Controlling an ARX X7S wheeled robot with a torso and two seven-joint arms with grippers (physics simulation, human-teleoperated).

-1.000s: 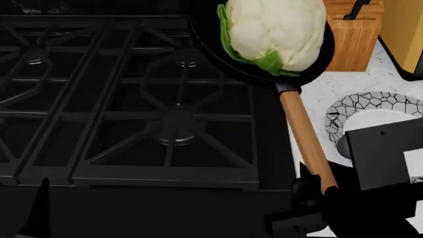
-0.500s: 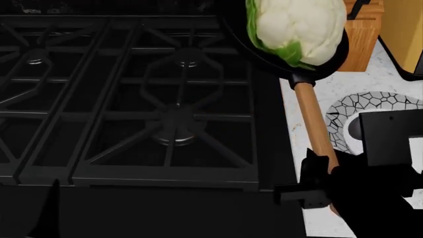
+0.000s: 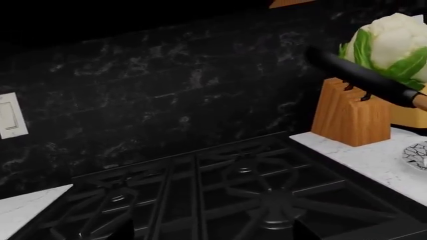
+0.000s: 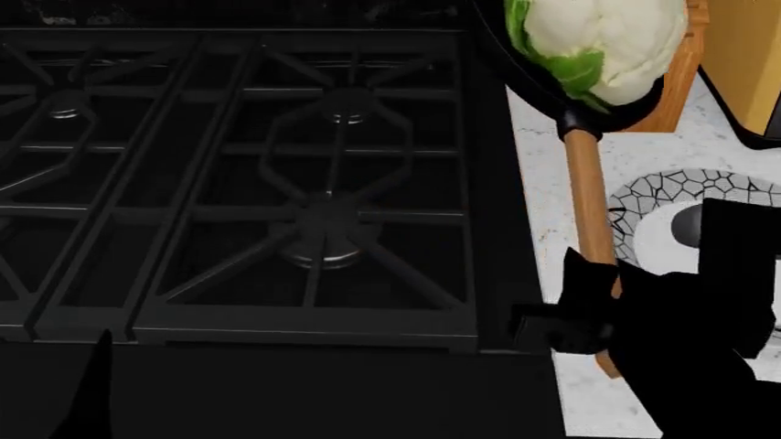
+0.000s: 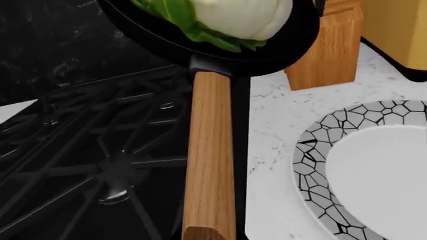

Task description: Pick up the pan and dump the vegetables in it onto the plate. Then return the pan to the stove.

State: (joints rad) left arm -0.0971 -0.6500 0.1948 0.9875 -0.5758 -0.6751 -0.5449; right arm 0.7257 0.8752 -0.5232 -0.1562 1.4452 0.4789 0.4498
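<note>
The black pan [image 4: 606, 108] with its wooden handle [image 4: 590, 206] is held in the air over the stove's right edge and the counter, with the cauliflower [image 4: 608, 41] sitting in it. My right gripper [image 4: 601, 315] is shut on the handle's near end. In the right wrist view the handle [image 5: 209, 160] runs up to the pan [image 5: 220, 47] and cauliflower [image 5: 233, 17]. The plate [image 4: 665, 215] lies on the counter right of the handle, partly behind my arm; it also shows in the right wrist view [image 5: 313, 165]. The stove [image 4: 244, 183] fills the left. My left gripper shows only as a dark tip at the lower left; the left wrist view shows the lifted pan [image 3: 363, 77].
A wooden knife block [image 4: 678, 87] stands behind the pan on the white marble counter [image 4: 550, 174]. A yellow-and-black appliance [image 4: 744, 64] sits at the far right. A dark stone backsplash with a light switch [image 3: 10, 116] rises behind the stove.
My right gripper has carried the pan with the cauliflower to the right, off the burner area and toward the counter and plate. The left arm has stayed put.
</note>
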